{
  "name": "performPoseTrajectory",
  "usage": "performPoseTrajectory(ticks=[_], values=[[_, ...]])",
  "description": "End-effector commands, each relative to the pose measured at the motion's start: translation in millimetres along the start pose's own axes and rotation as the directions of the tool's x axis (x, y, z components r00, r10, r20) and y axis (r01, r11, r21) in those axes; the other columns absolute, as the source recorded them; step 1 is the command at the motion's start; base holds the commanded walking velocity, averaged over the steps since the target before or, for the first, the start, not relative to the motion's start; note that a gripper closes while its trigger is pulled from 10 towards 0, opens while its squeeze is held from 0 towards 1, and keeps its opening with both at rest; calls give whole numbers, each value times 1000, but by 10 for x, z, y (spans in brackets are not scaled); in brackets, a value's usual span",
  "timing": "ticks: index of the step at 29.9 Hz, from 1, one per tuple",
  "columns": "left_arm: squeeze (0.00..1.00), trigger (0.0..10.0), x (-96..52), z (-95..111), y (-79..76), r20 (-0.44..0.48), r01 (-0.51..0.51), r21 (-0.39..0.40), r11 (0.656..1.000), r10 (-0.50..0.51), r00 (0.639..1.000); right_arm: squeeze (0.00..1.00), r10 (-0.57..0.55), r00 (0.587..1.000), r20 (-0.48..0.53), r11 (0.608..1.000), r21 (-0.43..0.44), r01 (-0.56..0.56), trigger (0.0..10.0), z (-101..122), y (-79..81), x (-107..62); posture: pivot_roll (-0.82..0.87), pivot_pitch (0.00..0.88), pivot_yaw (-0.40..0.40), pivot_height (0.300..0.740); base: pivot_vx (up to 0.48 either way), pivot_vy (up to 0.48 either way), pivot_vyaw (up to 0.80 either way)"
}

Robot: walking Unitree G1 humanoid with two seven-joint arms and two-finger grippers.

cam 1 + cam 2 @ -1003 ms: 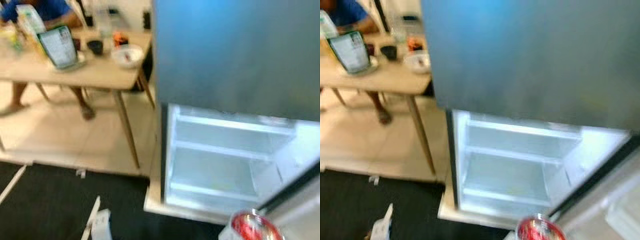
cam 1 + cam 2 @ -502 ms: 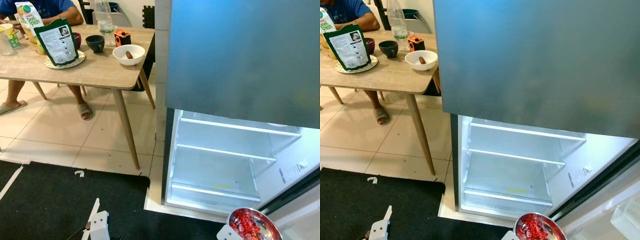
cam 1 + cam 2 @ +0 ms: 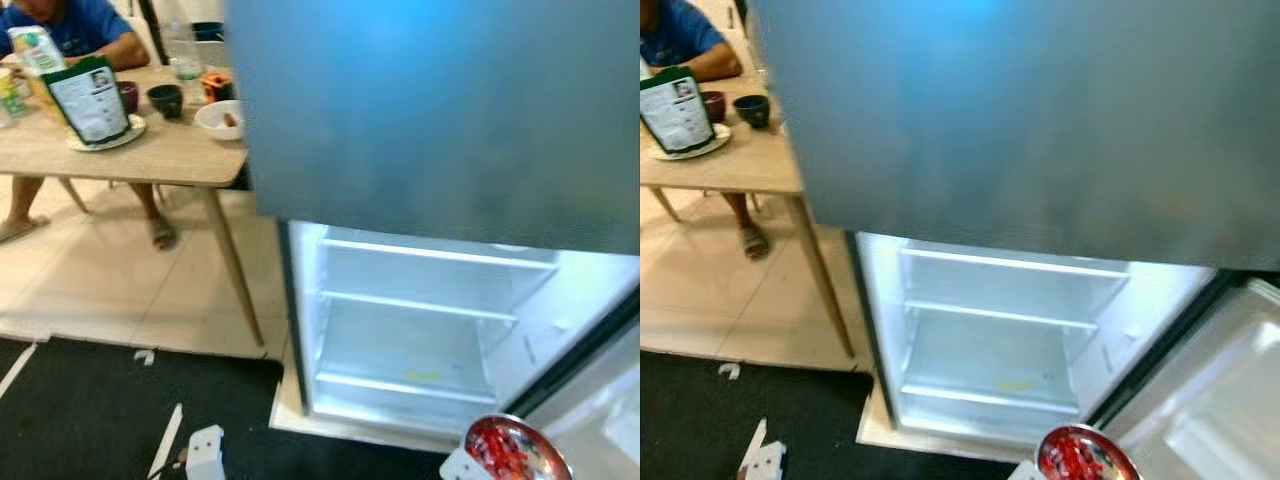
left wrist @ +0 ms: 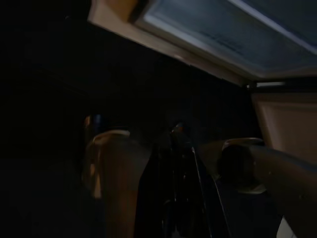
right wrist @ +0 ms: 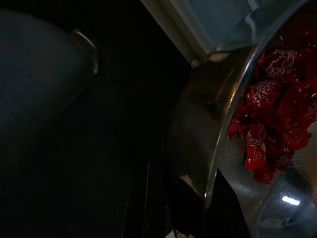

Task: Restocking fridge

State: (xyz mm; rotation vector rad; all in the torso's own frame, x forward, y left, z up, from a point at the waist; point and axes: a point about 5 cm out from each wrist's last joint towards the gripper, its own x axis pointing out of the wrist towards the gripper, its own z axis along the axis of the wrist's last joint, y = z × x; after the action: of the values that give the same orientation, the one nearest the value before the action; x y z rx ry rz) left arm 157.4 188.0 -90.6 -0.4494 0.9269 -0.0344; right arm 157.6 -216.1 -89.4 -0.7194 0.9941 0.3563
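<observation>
Steel bowl point(image 3: 517, 450) of glossy red wrappers point(image 5: 270, 114)

open fridge and a steel bowl of red-wrapped sweets

the fridge point(image 3: 430, 110) stands with its grey-blue upper door shut and its lower compartment point(image 3: 410, 330) open, lit white inside, with bare shelves one above another. the lower door point(image 3: 1200, 420) swings out to the robot's right. a round steel bowl point(image 3: 517, 452) heaped with red-wrapped sweets point(image 5: 270, 114) sits low in front of the compartment, its rim gripped by the right hand point(image 5: 198, 198).
</observation>
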Motion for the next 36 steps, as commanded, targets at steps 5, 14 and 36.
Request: performPoseTrajectory(ticks=[5,14,36], values=[[0,10000,-29,-49,47,-9,-15,-12,1000,15,1000,0,8,1000,8,1000,6,-8,10000,23,58,3,-57,91,-18,740,0,0,0],[0,10000,-29,-46,49,-5,-21,-6,1000,21,1000,0,0,999,43,1000,-10,0,10000,89,38,11,-57,93,-19,740,0,0,0],[0,10000,182,366,-469,12,168,424,890,-191,981,0,11,929,370,979,-192,65,10000,1062,-145,42,-54,100,-25,740,0,0,0]])
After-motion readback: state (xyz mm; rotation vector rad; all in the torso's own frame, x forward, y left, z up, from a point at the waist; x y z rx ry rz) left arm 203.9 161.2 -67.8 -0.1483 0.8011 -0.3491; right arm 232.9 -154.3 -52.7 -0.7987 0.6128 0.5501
